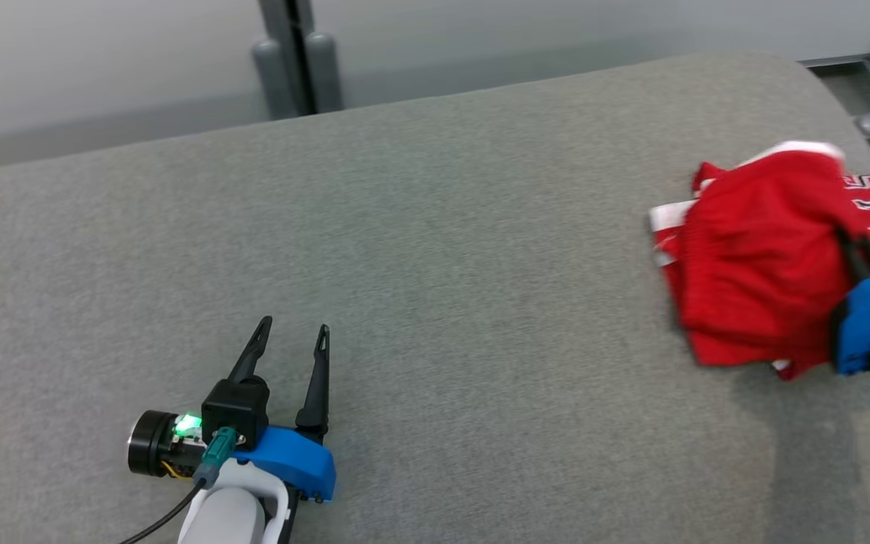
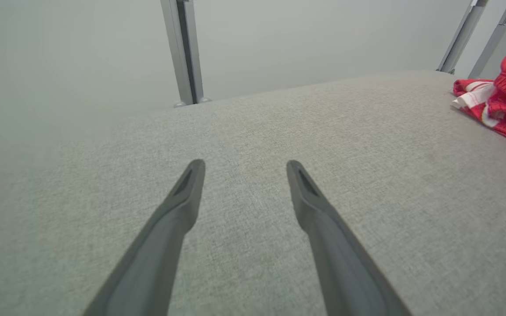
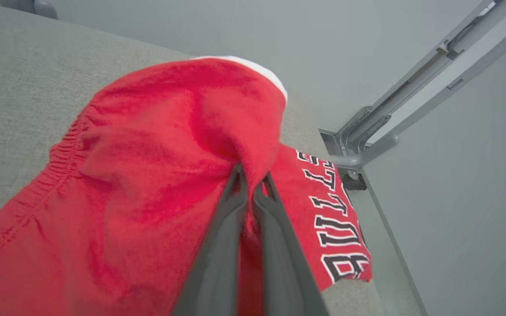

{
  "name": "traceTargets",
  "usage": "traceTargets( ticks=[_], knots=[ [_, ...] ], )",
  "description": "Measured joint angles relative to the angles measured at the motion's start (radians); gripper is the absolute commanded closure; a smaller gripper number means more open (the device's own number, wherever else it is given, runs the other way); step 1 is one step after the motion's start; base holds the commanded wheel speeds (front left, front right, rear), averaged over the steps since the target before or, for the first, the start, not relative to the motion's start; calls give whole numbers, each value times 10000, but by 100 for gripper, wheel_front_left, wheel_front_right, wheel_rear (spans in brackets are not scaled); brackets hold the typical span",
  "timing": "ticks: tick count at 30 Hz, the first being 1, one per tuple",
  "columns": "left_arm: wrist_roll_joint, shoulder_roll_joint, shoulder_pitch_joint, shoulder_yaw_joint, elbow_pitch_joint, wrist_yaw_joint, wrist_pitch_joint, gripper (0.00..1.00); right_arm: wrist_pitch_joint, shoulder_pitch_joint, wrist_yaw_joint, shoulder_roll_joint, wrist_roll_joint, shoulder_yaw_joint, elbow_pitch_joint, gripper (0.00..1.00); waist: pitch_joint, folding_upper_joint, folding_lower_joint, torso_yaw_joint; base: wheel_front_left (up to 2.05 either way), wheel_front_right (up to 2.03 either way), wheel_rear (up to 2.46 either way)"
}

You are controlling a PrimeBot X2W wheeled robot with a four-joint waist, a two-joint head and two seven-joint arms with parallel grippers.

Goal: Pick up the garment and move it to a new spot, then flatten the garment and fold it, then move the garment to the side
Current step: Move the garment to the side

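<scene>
Garment (image 1: 760,249), red with white trim and lettering, lies bunched at the far right edge of the grey padded surface (image 1: 435,227). The right gripper (image 3: 253,186) is pressed together on a raised fold of it, so that arm is nearer. The left gripper (image 1: 294,326) rests spread and empty near the front left corner, well apart. Bare surface stretches leftward from the garment, probably where it should go.

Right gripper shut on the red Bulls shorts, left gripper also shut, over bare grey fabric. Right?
Not quite. The left gripper is open: the left wrist view shows its fingers spread apart over the bare grey fabric. The right gripper is shut on the red Bulls shorts, as you said.
</scene>
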Motion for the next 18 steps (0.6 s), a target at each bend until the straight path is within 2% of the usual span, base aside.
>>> traceTargets(
  ticks=[5, 11, 12, 13, 15, 18],
  knots=[
    [-10, -4, 1, 36, -115, 2, -2, 0, 729, -457, 2, -982, -830, -817, 295, 100, 285, -2, 0, 610, 0, 0, 0],
    [-15, -6, -6, 75, -198, 19, -2, 0, 1553, -515, 2, -1779, -1904, -2219, 424, 100, 600, -2, 0, 1035, 0, 0, 0],
    [-15, -6, -8, 81, -203, 19, -2, 0, 1647, -513, 2, -1835, -2115, -2543, 412, 71, 637, -2, 0, 1074, 0, 0, 0],
    [-15, -6, -9, 100, -213, 19, -2, 0, 1708, -507, 2, -1847, -2316, -2915, 380, 0, 667, -2, 1, 1104, 0, 0, 0],
    [-15, -4, -12, 146, -221, 31, -2, 0, 1714, -478, 2, -1764, -2734, -3659, 176, 0, 699, -1, 1, 1137, 0, 0, 0],
    [-15, -6, -29, 272, -247, 81, -2, 0, 1246, -377, 0, -1233, -3127, -4615, -330, 0, 670, -2, 0, 1139, 0, 0, 0]
  ],
)
